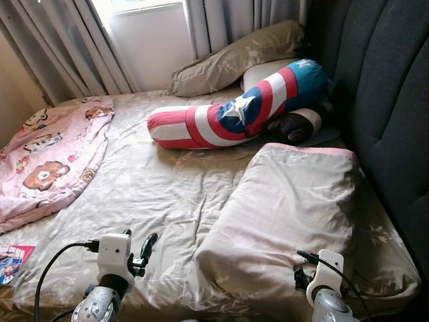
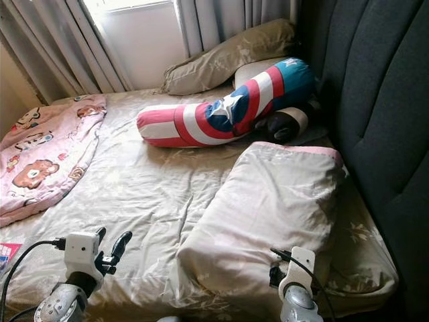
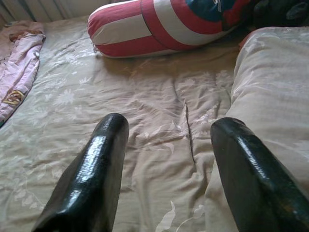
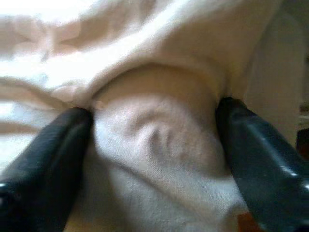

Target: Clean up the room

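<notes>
A large beige fabric pillow [image 1: 288, 215] with a pink far edge lies on the right of the bed [image 1: 154, 194], near the dark padded headboard [image 1: 389, 107]. The right gripper [image 4: 154, 159] is set with its jaws spread around a fold of its near end, apparently for a grasp. The left gripper [image 3: 166, 169] is held over the sheet just left of it, jaws spread and empty.

bedsheet [image 1: 154, 188]: creased matt cloth | left gripper [image 3: 166, 145]: glossy black fingers | headboard [image 1: 395, 100]: matt padded fabric
</notes>
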Controlling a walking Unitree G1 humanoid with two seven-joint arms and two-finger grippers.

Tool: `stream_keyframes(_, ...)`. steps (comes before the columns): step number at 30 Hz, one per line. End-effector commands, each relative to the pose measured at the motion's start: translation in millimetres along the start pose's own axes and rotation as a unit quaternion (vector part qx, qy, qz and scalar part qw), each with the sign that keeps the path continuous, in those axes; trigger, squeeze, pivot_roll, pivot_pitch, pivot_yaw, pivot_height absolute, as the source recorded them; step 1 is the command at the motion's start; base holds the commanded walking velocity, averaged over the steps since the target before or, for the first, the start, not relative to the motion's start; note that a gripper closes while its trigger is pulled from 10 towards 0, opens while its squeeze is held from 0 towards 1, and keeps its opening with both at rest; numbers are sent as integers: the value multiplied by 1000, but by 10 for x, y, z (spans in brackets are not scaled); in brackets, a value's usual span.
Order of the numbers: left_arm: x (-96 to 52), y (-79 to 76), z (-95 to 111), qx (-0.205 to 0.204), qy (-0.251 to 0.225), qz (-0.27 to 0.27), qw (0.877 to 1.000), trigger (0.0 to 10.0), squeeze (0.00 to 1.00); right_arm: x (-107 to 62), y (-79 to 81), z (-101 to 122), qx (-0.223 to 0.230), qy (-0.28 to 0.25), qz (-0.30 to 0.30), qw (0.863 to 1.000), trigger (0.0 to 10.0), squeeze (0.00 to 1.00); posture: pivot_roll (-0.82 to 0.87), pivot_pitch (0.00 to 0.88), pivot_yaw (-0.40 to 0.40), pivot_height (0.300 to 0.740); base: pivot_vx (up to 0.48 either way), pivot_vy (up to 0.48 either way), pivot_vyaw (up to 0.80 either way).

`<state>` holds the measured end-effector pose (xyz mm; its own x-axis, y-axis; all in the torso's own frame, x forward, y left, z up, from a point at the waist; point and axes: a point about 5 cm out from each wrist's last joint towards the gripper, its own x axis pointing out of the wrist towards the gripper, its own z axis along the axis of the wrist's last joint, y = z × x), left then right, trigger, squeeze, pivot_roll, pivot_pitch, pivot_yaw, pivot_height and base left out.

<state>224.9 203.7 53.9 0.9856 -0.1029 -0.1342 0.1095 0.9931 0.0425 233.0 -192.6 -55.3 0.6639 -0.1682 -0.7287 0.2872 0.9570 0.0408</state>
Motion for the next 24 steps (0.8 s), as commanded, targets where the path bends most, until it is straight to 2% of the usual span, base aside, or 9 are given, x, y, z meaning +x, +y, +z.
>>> stream_keyframes(1,15,31,37,10,-3,-1,1000,10000,0,-61,89,-352,-13,75,24,997,0,0,89,0,142,669,0,0,0)
stream_keyframes(9,35,64,52,13,-4,5,1000,10000,0,-61,130,-357,-33,84,29,996,0,0,88,0,147,669,0,0,0)
stream_keyframes(24,82,60,58,11,-8,11,1000,10000,0,-63,87,-368,-29,85,25,996,0,0,78,0,140,669,0,0,0)
